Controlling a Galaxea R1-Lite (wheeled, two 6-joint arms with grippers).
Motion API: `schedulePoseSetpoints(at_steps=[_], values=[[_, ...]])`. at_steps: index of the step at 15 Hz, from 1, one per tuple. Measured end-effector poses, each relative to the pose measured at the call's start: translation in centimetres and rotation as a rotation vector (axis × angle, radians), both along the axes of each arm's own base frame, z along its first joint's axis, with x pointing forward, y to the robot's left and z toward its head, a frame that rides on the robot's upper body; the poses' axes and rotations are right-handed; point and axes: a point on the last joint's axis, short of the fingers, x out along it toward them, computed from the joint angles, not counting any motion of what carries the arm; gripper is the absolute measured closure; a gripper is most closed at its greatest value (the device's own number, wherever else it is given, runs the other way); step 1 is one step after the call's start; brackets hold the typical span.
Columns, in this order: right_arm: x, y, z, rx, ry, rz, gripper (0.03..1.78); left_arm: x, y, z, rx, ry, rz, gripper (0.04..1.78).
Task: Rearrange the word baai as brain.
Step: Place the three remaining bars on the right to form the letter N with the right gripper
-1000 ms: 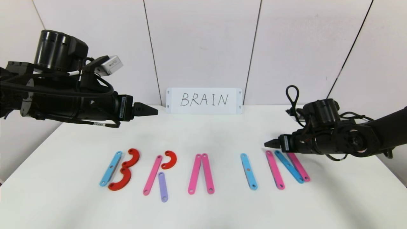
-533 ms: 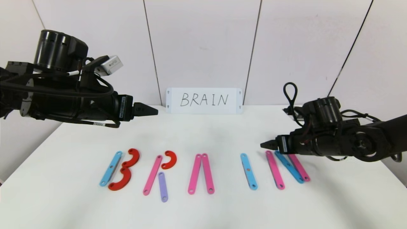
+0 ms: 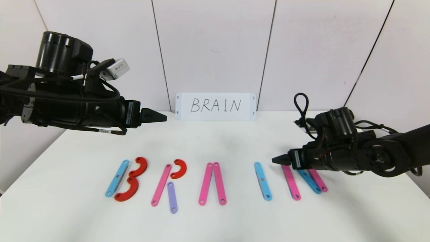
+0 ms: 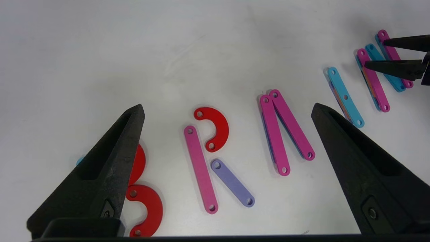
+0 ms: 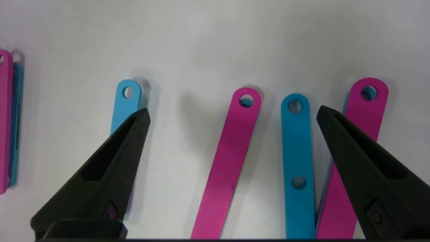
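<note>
Right claw [image 3: 276, 160] has moved sideways, jaws wide and empty, over the N's pink bar [image 3: 291, 184], whose long axis runs toward the robot; left claw [image 3: 158, 116] parked wide.

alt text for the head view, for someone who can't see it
Flat plastic pieces on a white table spell BRAIN in blue, red, pink and purple, below a white card handwritten BRAIN. The open right gripper hangs low over the N; the open left gripper is parked higher, behind the B.
</note>
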Motion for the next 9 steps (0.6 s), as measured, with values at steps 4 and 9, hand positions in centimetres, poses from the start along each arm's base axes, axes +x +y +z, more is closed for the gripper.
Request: schedulePoseSetpoints(at_steps=[4, 9], values=[[0.09, -0.02, -0.32, 0.010, 0.016, -0.013, 0.07, 0.00, 0.00, 0.00, 0.000, 0.000, 0.000, 0.08], [0.27, 0.06, -0.93, 0.011, 0.036, -0.019, 0.07, 0.00, 0.00, 0.01, 0.000, -0.001, 0.000, 0.08]])
